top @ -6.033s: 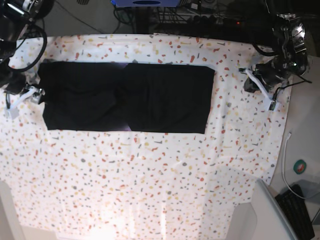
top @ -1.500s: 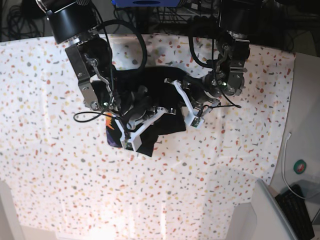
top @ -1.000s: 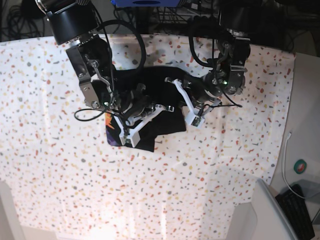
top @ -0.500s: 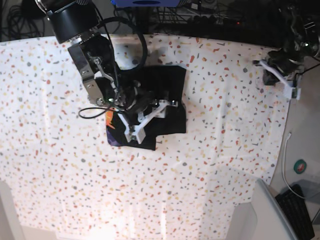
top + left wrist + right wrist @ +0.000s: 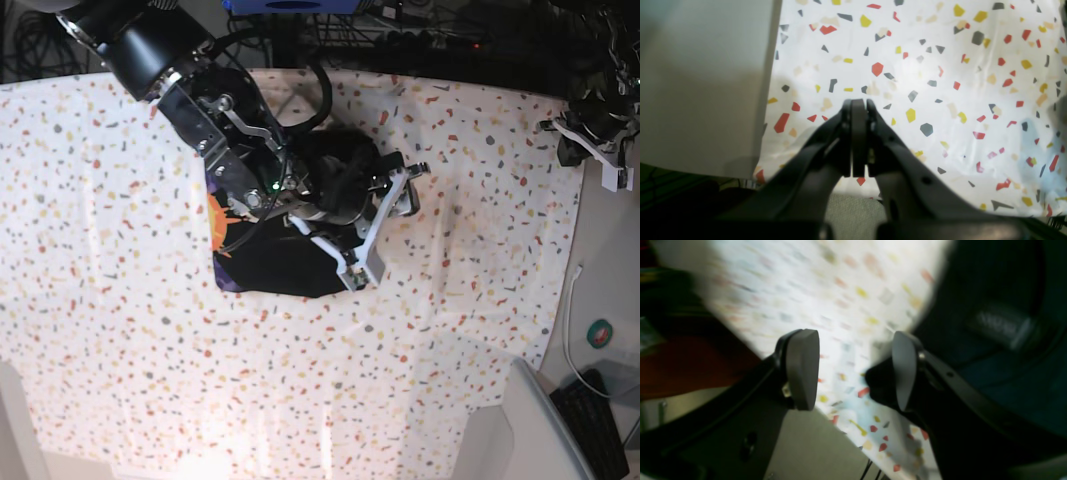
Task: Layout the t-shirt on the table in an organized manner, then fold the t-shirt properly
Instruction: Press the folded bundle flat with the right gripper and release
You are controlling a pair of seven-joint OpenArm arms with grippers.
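One t-shirt (image 5: 262,262), one table (image 5: 120,330), two grippers. In the base view the bare speckled cloth fills the lower half of the frame. Above it, left of centre, the t-shirt lies as a compact black bundle on the table, orange-and-purple print showing at its left edge. The right gripper (image 5: 385,225) sits over the bundle's right side at frame centre, white fingers part open, nothing held between them. The right wrist view confirms it: pads (image 5: 801,368) apart with speckled cloth and a corner of dark fabric in the gap, dark fabric (image 5: 1000,326) in the upper right of that blurred frame. Whether a finger touches the shirt, cannot tell. Far upper right of the base view, the left gripper (image 5: 600,150) sits at the table edge, well apart from the shirt. Left wrist view: its jaws are pressed fully together, empty, over speckled cloth, a plain grey surface (image 5: 703,80) at upper left.
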